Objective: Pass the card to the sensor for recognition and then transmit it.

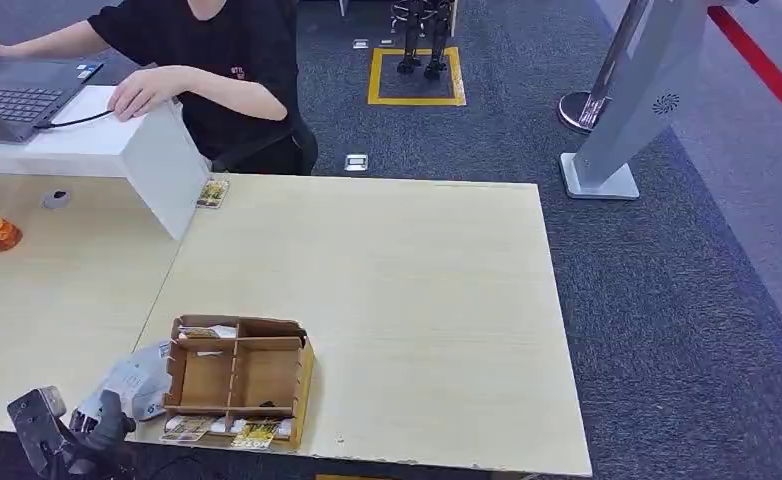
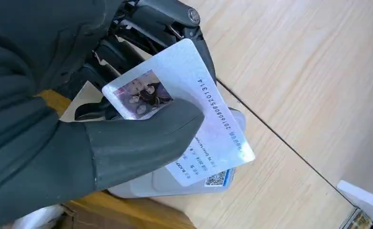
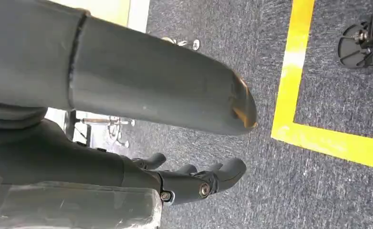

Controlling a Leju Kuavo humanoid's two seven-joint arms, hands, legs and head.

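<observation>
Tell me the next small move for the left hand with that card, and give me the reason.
Probably lower the card flat onto the grey sensor right beneath it. The left hand already pinches the card between thumb and fingers, and the card hangs tilted over the sensor, so bringing it down should allow recognition before passing it on.

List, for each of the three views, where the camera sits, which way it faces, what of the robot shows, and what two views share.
Head view: high on the body, facing forward and down at the table; left robot hand at the near edge.
Left wrist view: behind the left robot hand, which holds the card over the table.
Right wrist view: behind the empty right robot hand, facing the carpet.
Head and left wrist views share the table and the wooden box.
</observation>
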